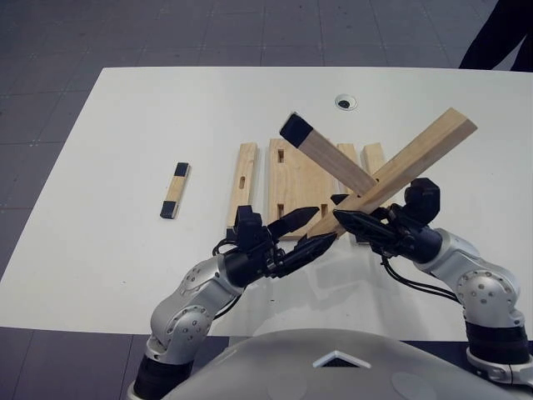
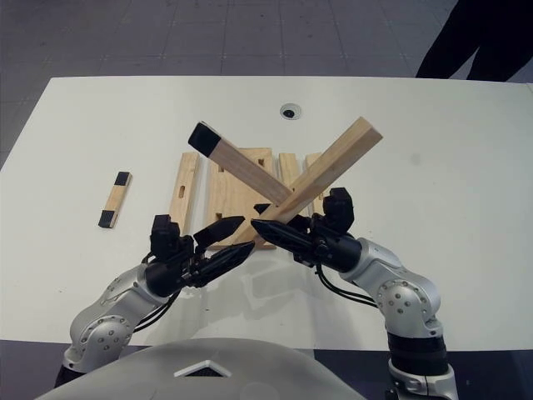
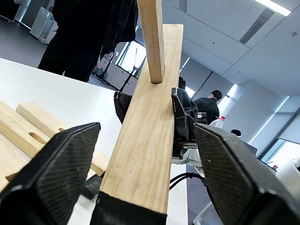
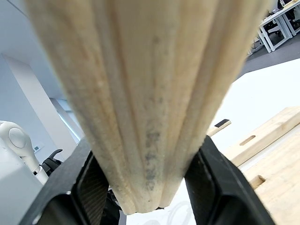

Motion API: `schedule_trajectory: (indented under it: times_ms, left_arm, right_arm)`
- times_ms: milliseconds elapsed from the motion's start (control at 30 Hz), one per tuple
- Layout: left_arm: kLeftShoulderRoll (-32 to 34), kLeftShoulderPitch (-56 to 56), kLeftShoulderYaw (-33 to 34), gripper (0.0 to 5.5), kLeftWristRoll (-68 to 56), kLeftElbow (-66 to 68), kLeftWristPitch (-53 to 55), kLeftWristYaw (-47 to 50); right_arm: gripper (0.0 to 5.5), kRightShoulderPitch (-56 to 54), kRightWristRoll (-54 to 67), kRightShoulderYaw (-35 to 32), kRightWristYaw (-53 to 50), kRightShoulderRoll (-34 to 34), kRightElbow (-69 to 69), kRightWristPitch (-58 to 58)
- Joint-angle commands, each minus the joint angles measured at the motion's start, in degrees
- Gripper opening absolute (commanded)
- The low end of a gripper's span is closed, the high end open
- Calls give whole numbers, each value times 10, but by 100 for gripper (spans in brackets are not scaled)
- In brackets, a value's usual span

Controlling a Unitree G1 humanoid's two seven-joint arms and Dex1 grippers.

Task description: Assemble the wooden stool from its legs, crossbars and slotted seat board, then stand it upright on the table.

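Two wooden parts are held crossed in the air above the near half of the white table (image 1: 100, 167). One is a long pale wooden leg (image 1: 416, 154). It slants up from the grippers toward the table's right edge. The other is a thinner black-capped wooden bar (image 1: 321, 150), which leans the opposite way, its dark end highest. In the left wrist view this bar sits in a slot in the leg's face.

The right gripper (image 1: 340, 208) is clamped on the long leg near its lower end, with a finger pressed to each side of the wood. The left gripper (image 1: 325, 223) is spread wide. Its two fingers (image 3: 51, 173) straddle the leg's lower, dark-tipped end, one on each side, with a gap between them and the wood.

Beneath the crossed parts, the flat slotted seat board (image 1: 296, 179) lies about midway between the table's left and right edges. A slotted wooden slat (image 1: 244, 183) lies just beside its left side, and two more pale slats (image 1: 372, 156) lie at its right side, partly hidden by the raised parts. A short wooden piece with black ends (image 1: 175, 191) lies well apart, toward the left edge. A round cable hole (image 1: 346, 102) sits near the far edge.
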Motion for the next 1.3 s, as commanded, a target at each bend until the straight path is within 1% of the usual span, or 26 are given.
schedule_trajectory:
  times_ms: [33, 67, 100, 333, 467, 533, 600, 667, 733, 800, 833, 900, 933, 1000, 1067, 1167, 1300]
  left_arm:
    - [6, 5, -2, 427, 14, 6, -12, -10]
    - [7, 5, 1, 450, 14, 8, -14, -12]
    - [10, 5, 5, 453, 15, 10, -16, -15]
    - [27, 3, 44, 546, 5, 18, -19, -18]
    - [33, 0, 77, 550, -8, 16, -28, -26]
    - [26, -16, 102, 550, -14, 21, -39, -16]
    - [11, -42, 120, 550, 7, 34, -62, 5]
    - [-4, -68, 130, 550, 45, 49, -98, 26]
    - [-3, -93, 132, 550, 99, 67, -140, 33]
    - [22, -120, 133, 550, 190, 100, -206, 28]
    - [31, -130, 135, 529, 224, 118, -231, 27]
    - [49, -151, 131, 515, 304, 165, -273, 46]
    - [58, -162, 121, 490, 358, 193, -292, 65]
    - [74, -181, 93, 459, 456, 244, -328, 95]
    - [83, -198, 59, 457, 519, 278, -346, 103]
    - [82, -214, 30, 456, 550, 302, -348, 100]
    - [81, -217, -7, 456, 626, 312, -340, 133]
  right_arm:
    - [211, 0, -5, -1, -2, -3, -7, 1]
    - [211, 0, -6, -1, -2, -3, -7, 1]
    - [211, 0, -6, -2, -1, -3, -6, 1]
    - [211, -2, -2, -9, -8, 1, -2, 0]
    - [211, -9, -25, -18, -8, -10, 4, -11]
    - [211, -15, -38, -29, -12, -16, 13, -19]
    - [211, -20, -60, -42, -16, -22, 27, -32]
    - [211, -25, -81, -56, -21, -28, 42, -45]
    - [211, -28, -94, -69, -24, -31, 54, -54]
    - [211, -28, -104, -83, -25, -33, 66, -62]
    - [211, -27, -107, -89, -26, -32, 69, -66]
    - [211, -25, -110, -100, -27, -31, 74, -73]
    - [211, -22, -110, -106, -28, -30, 72, -75]
    - [211, -17, -110, -116, -29, -29, 68, -79]
    - [211, -14, -109, -122, -30, -28, 67, -82]
    - [211, -14, -110, -125, -32, -24, 67, -84]
    - [211, -11, -119, -116, -33, -17, 67, -89]
